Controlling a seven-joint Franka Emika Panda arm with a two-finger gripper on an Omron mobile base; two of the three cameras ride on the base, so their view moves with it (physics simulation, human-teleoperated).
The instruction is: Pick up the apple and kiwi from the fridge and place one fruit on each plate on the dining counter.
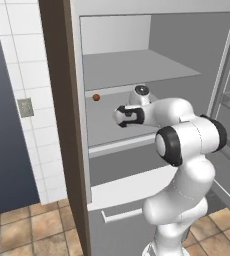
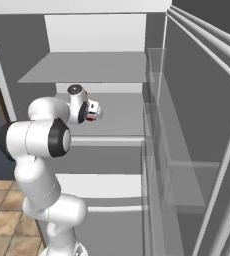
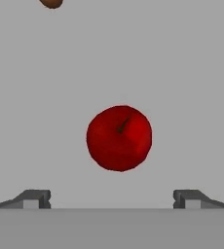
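Zero fruits delivered: your gripper (image 3: 112,199) hangs wide open and empty above the apple (image 3: 119,138) on the fridge (image 1: 137,70) shelf (kiwi, plates pending).

The apple (image 3: 119,138) is glossy, deep red, its skin smooth with soft highlights. The fridge (image 1: 137,65) looks like matt plastic — flat grey shelves, white walls, no shine. Its door bins (image 2: 187,150) look clear, like glass or see-through plastic. The arm (image 1: 182,150) is smooth glossy white with dark matt joints. The floor tiles (image 1: 32,230) are brownish and mottled, like stone; the wall tiles (image 1: 27,65) are plain white — smooth. A small orange-brown ball (image 1: 96,97) looks dull.
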